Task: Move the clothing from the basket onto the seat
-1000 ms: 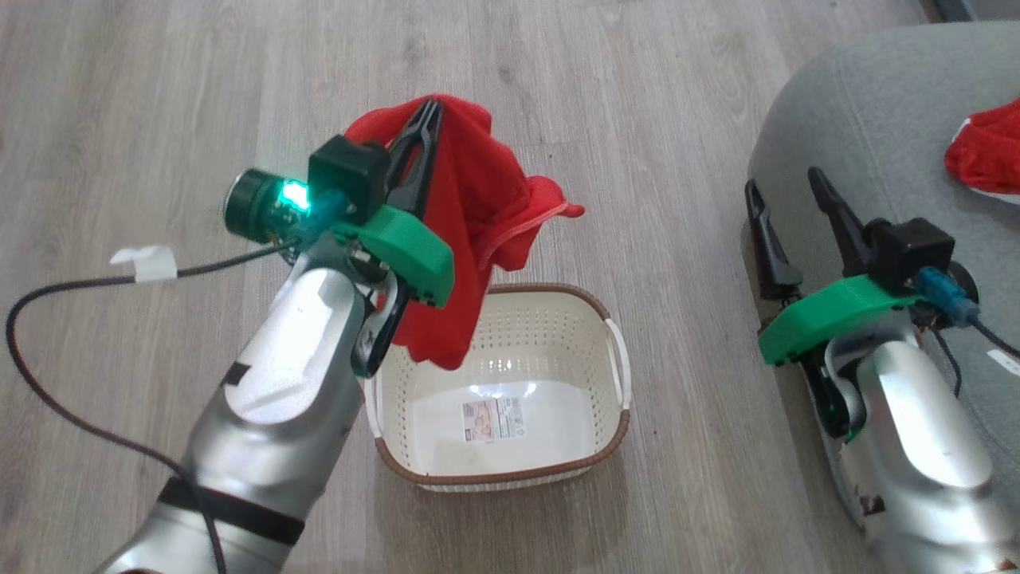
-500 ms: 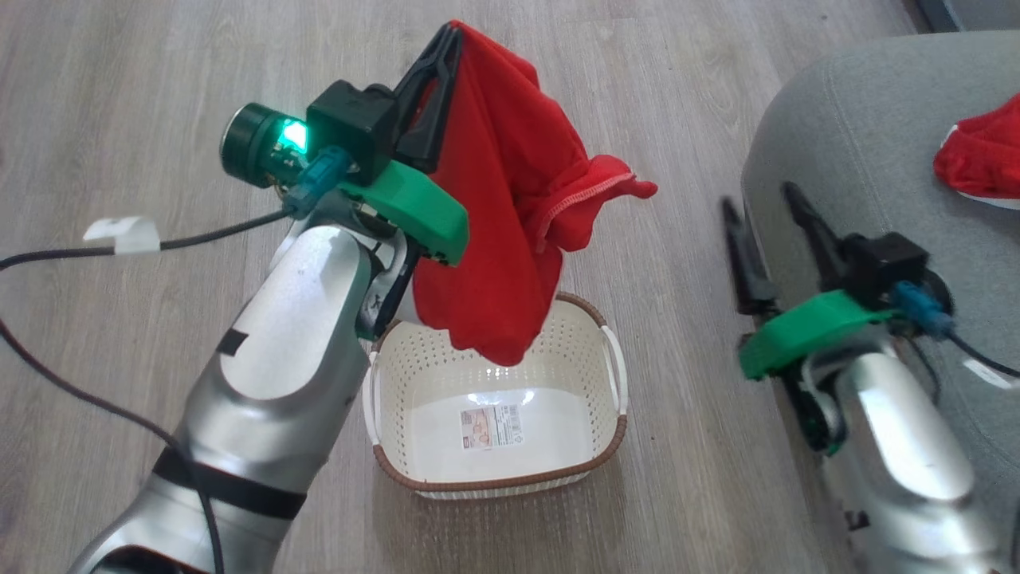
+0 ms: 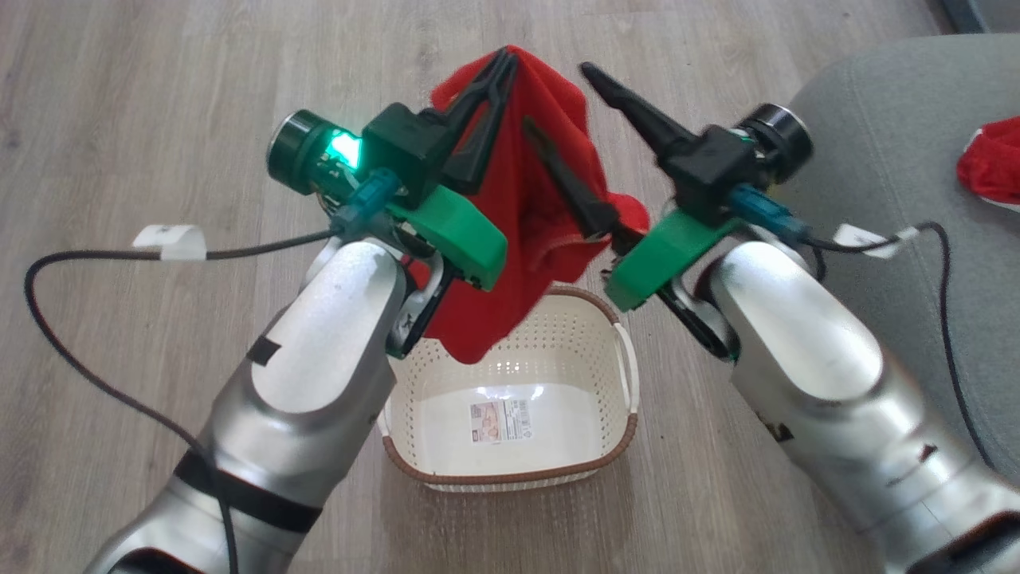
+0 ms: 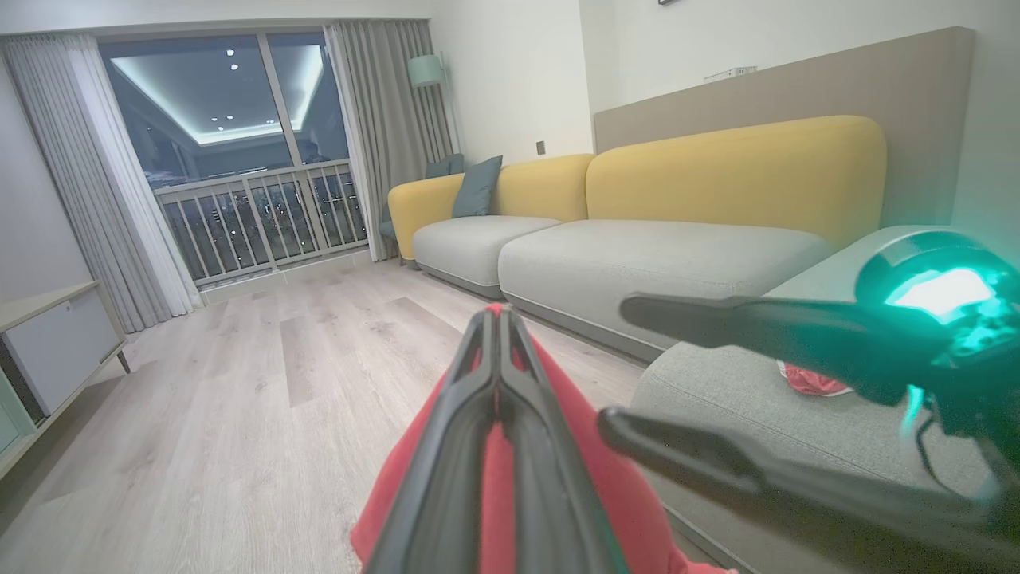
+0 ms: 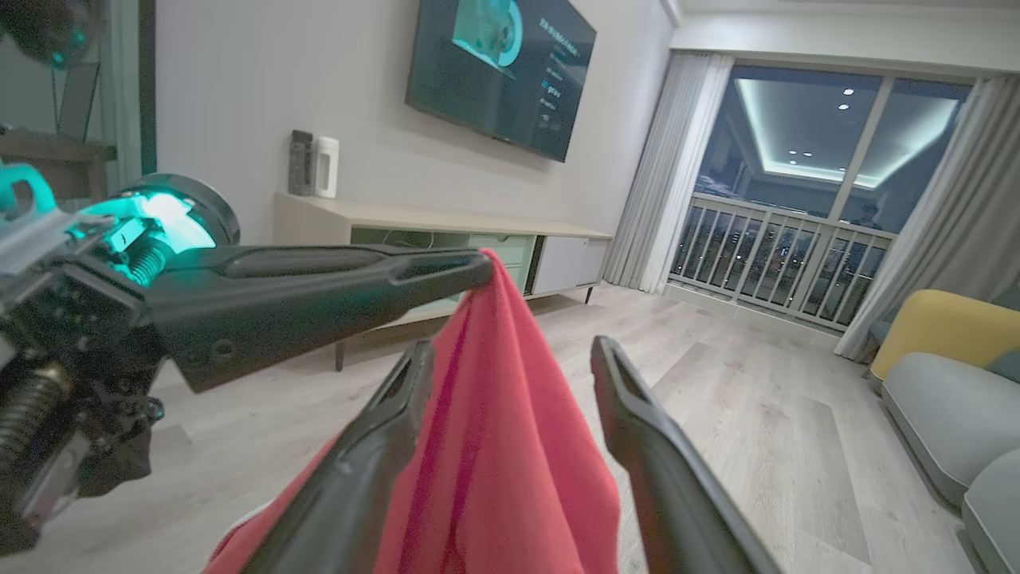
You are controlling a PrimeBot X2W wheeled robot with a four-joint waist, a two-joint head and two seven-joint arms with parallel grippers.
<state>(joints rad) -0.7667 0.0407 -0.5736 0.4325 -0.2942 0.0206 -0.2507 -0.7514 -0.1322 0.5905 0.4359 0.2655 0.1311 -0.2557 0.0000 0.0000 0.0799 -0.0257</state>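
Wood floor (image 3: 119, 119), living room. Step in hand: carry phase, and it looks like a handover or a two-arm hold is being set up.

Left end effector (image 3: 500, 64) is clamped narrow on the peak of the red garment (image 3: 510, 207). It holds the garment high over the basket (image 3: 558, 339), with the cloth hanging toward the rim at 12 o'clock.

Right end effector (image 3: 558, 96) is wide. The hanging cloth sits between its fingers, no grip.

Next move, my read: right either closes on the fabric or backs out. Then swing the load to the seat (image 3: 900, 143) at 3 o'clock, lifting the hem clear of the rim first.

Basket: empty, just the sticker (image 3: 500, 420) on its floor.

Seat: one red piece (image 3: 992, 167) already lying toward its 3 o'clock side.
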